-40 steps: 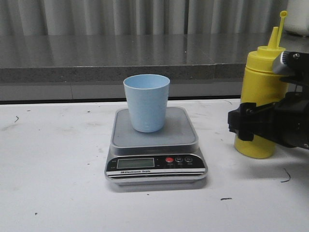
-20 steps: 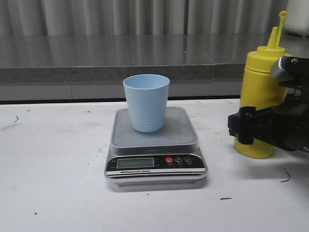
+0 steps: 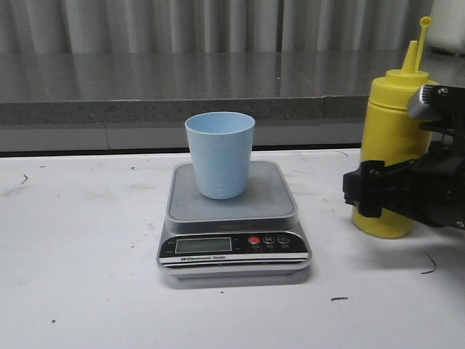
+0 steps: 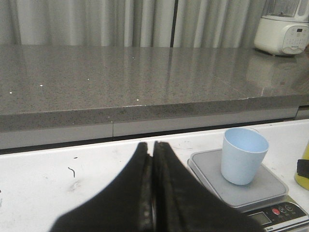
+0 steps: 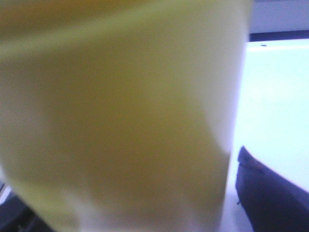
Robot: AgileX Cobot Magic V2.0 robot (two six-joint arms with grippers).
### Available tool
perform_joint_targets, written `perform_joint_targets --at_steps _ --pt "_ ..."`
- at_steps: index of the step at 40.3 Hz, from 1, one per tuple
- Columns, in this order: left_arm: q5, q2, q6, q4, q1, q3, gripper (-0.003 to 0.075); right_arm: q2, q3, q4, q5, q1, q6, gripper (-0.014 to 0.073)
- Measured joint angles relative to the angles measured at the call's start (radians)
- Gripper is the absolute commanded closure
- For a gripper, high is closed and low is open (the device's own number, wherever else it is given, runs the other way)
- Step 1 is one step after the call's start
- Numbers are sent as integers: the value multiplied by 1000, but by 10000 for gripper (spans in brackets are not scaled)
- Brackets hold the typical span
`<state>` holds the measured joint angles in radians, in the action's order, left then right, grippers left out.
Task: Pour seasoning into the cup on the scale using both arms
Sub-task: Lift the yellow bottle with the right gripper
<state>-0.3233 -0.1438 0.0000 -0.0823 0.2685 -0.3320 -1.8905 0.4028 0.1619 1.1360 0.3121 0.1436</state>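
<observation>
The pale blue cup point(image 3: 220, 154) stands upright on the grey platform of the silver scale point(image 3: 232, 218) at the table's middle. To the right, the yellow seasoning bottle point(image 3: 389, 123) stands upright on the table with its cap off the nozzle. My right gripper point(image 3: 378, 190) reaches in from the right at the bottle's lower half, with its fingers on either side. In the right wrist view the bottle point(image 5: 120, 111) fills the space between the jaws, and a thin gap shows beside one finger point(image 5: 263, 193). My left gripper point(image 4: 152, 145) is shut and empty, to the left of the cup point(image 4: 243, 155) and scale point(image 4: 251, 186).
A raised grey stone counter point(image 3: 182, 80) runs along the back of the white table point(image 3: 80, 247), with curtains behind it. A white appliance point(image 4: 282, 34) stands on that counter at the far right.
The right gripper has shifted very slightly around the bottle. The cup, scale and bottle stay where they were.
</observation>
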Motion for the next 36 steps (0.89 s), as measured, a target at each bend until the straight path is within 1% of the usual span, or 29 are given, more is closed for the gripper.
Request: perform_joint_targets --at_steps 14,16,19,21,23,27,29,33,36 --pt "0 0 0 0 0 0 740 8 0 0 0 0 0 -57" --pt "0 0 0 0 0 0 740 18 0 0 0 0 0 -45" --pt "0 0 0 0 0 0 740 42 0 0 0 0 0 16" --pt "0 0 0 0 0 0 740 55 0 0 0 0 0 80" --pt "0 0 0 0 0 0 740 63 0 -2 0 0 0 125" --pt "0 0 0 0 0 0 740 63 0 -4 5 0 0 171" --pt "0 0 0 0 0 0 740 58 0 -4 13 0 0 209" --pt "0 0 0 0 0 0 740 51 0 -4 25 0 0 340" --pt "0 0 0 0 0 0 740 51 0 -5 27 0 0 392"
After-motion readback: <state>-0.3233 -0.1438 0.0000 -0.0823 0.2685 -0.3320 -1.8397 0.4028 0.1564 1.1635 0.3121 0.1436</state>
